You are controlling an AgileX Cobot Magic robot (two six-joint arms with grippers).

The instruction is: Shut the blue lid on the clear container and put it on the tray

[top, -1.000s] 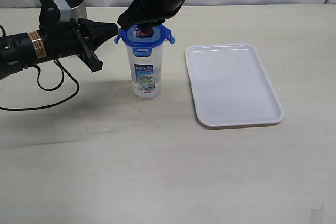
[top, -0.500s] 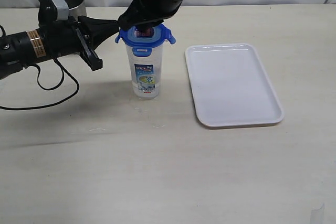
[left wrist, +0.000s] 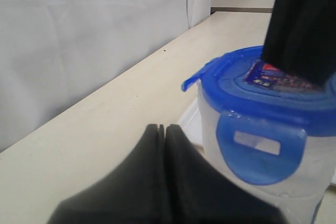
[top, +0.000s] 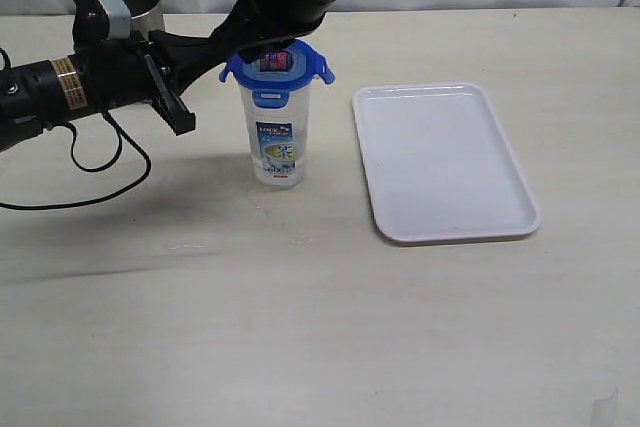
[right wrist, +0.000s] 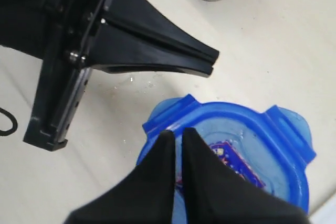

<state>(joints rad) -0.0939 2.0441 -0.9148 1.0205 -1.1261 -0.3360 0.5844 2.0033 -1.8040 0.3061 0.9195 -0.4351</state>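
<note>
Left gripper (top: 220, 55) has kept still since a second ago, clenched tips still just beside the blue lid (top: 277, 69). Right gripper (right wrist: 178, 132), also clenched and grasping nothing, has shifted toward the left one, uncovering more sticker, tips on the lid top. Lid sits on the clear container (top: 277, 142) right under the right gripper, contents unclear; tray (top: 445, 162) lies well apart, beyond the container from the left gripper.

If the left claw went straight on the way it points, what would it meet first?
Probably the blue lid, at its raised side flap close ahead; it may just slip past, depth is unclear.
</note>
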